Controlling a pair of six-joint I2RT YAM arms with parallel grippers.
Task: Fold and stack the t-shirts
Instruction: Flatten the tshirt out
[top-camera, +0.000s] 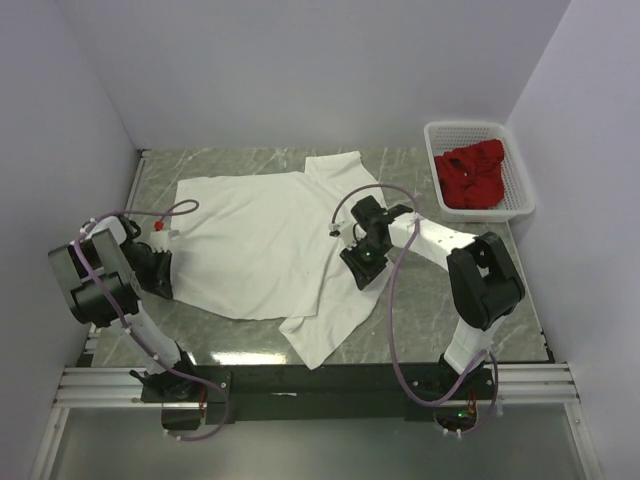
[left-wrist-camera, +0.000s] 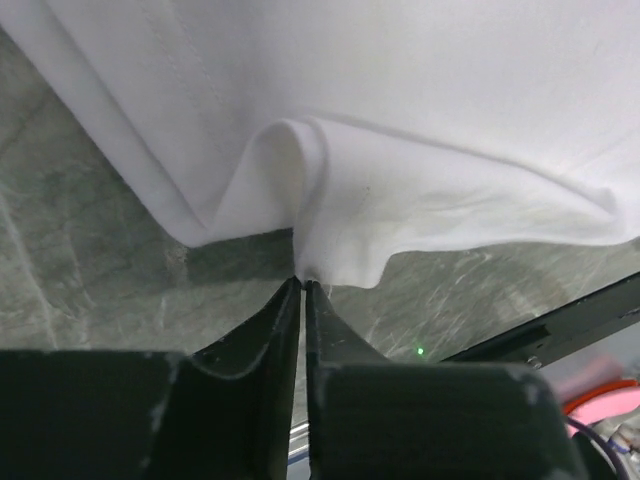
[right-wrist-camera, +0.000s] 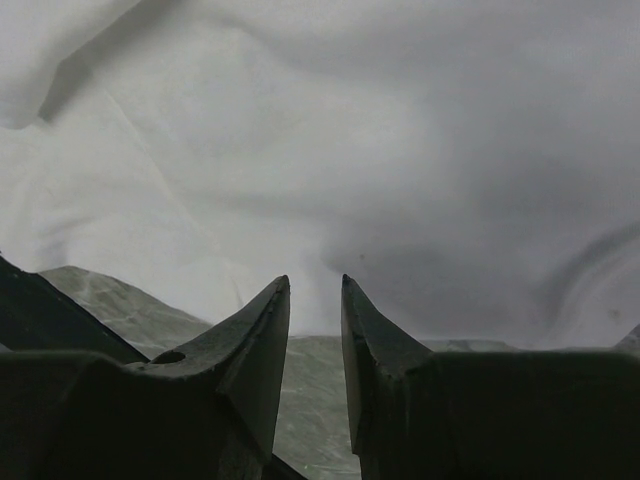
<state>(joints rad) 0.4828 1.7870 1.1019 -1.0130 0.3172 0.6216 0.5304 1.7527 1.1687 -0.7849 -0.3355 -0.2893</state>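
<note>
1. Worktop (top-camera: 400, 165): grey marble. The white t-shirt (top-camera: 260, 240) is spread over the mid area, w/ one part up by the far edge and a flap running down toward the near edge.
2. Left gripper (left-wrist-camera: 302, 285): at the shirt's left-side hem, near the worktop's left edge. Fingers pressed together and clamped on a pinch of hem. Cloth puckers at the tips and lifts off the marble, w/ shadow under it.
3. Right gripper (right-wrist-camera: 315, 285): low at the shirt's right side, right of centre. Fingers apart w/ a clear gap and nothing between them. White cloth lies just beyond the tips, and marble shows betw. the fingers.
4. Red t-shirt (top-camera: 472, 178): bunched inside the white slotted basket (top-camera: 522, 190) at the far right corner, well apart from both grippers.
</note>
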